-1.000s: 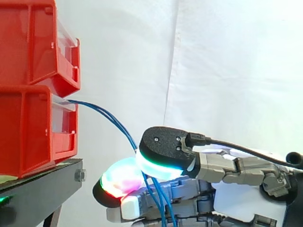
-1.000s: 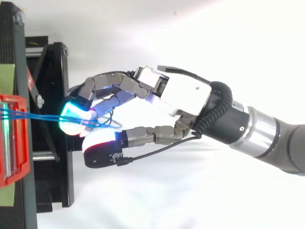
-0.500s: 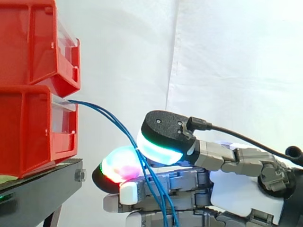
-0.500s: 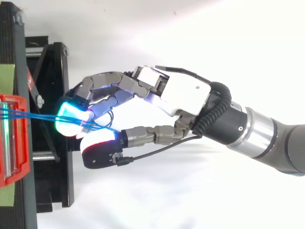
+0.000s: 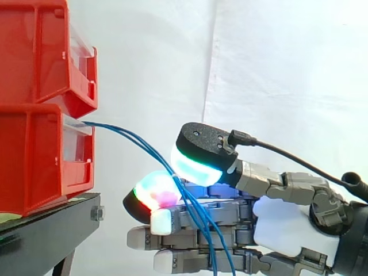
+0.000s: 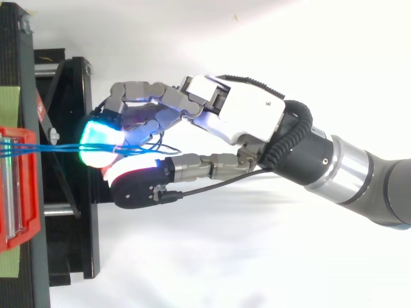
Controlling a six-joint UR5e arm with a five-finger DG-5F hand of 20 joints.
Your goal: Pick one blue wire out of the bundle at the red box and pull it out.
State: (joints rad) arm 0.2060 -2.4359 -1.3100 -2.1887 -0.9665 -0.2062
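Side view: hand (image 5: 287, 224) is part open around blue wires (image 5: 123, 133) trailing from red box (image 5: 34, 155); best isolate one strand, then pull straight away steadily.

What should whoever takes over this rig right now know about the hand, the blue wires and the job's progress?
The hand is part open around the blue wires, which pass between its glowing pads just off the black stand.
The wires run from the lower red bin down to the hand and hang below it.
Done: reached the wires, though none is grasped yet.
Left: single out and grasp one wire, pull it out of the bin.
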